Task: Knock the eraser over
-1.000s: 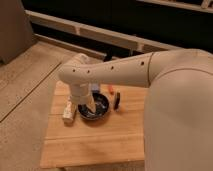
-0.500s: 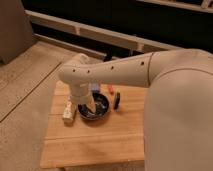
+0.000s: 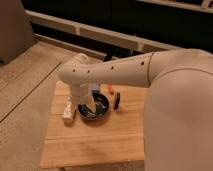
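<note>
A small white bottle stands on the wooden table (image 3: 95, 142) just left of a dark bowl (image 3: 96, 108). My gripper (image 3: 90, 104) hangs down from the arm's white wrist over the left part of the bowl, a short way right of the white bottle. I cannot tell whether it touches the bottle. The big white arm (image 3: 125, 72) crosses the view from the right and hides the table's back edge.
A small dark object lies right of the bowl. A small red thing (image 3: 111, 90) shows behind it. The table's front edge is near the bottom. A plank floor (image 3: 25, 85) lies to the left.
</note>
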Robot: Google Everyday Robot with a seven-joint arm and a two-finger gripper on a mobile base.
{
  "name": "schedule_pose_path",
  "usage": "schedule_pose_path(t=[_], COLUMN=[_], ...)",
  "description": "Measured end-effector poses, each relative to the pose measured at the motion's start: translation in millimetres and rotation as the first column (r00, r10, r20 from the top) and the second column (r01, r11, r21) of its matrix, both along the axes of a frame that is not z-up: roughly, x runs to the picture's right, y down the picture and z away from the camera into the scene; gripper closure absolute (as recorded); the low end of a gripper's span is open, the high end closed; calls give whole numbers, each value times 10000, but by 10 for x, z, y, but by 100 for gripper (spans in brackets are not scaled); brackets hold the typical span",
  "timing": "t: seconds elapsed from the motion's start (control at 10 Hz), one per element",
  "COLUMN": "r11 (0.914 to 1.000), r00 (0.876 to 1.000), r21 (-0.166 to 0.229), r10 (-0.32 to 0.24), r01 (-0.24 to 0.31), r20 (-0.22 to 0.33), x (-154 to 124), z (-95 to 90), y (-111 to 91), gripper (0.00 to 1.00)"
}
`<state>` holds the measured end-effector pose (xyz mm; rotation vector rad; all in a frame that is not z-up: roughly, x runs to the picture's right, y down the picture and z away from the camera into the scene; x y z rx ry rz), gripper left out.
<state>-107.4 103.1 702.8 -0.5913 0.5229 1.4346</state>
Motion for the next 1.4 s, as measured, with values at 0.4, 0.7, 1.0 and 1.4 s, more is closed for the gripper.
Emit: schedule_pose_path(t=[0.4, 0.7, 1.0, 1.4], r11=[10000, 9999, 9927, 9835], r00=[10000, 9999, 9965, 9934], r21=[3, 58, 1004, 1584], r10=[-1, -133, -718, -980], r01=[1, 133, 671, 875], r20=[1, -52, 440, 601], x=[0, 14, -179, -166], z=[-1, 23, 328, 439], y=[-1, -8, -234, -378], gripper=[35, 35, 35, 35])
